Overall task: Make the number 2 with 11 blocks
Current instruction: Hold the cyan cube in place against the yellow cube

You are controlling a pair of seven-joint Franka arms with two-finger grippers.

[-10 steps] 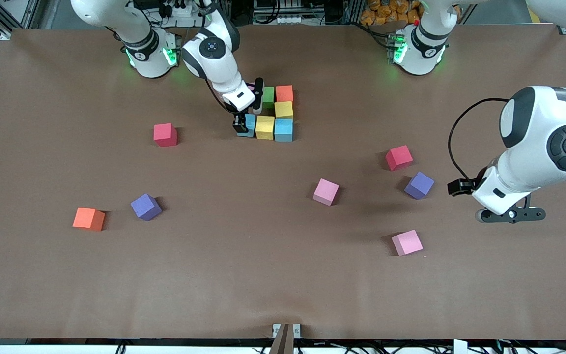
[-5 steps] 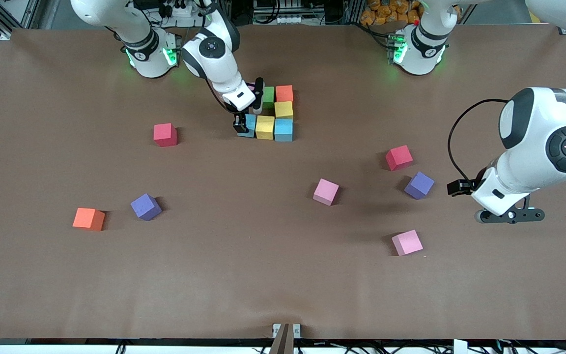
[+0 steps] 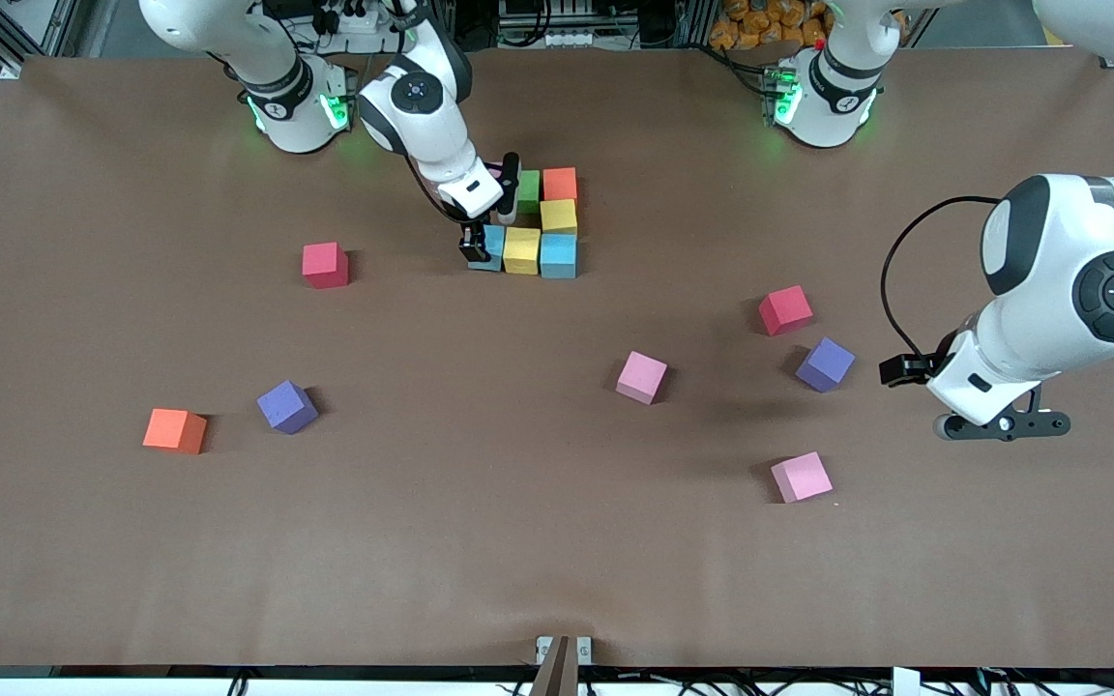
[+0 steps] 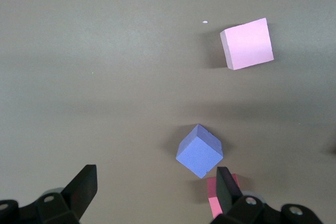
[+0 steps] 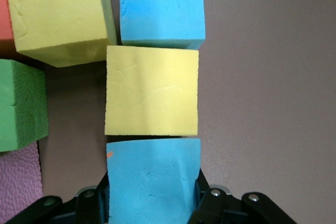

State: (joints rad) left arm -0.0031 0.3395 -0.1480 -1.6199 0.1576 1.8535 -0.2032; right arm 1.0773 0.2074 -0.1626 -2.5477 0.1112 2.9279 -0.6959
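Note:
A cluster of touching blocks lies near the right arm's base: an orange cube, a green cube, two yellow cubes and a light blue cube. My right gripper is shut on a second light blue cube, which rests on the table against the yellow cube. A pink cube shows beside the green one. My left gripper is open and empty, waiting above the table near a purple cube.
Loose cubes are scattered on the brown table: two pink, two purple, an orange one and two red ones.
The left arm has drifted very slightly. The right gripper and all the cubes stay where they were.

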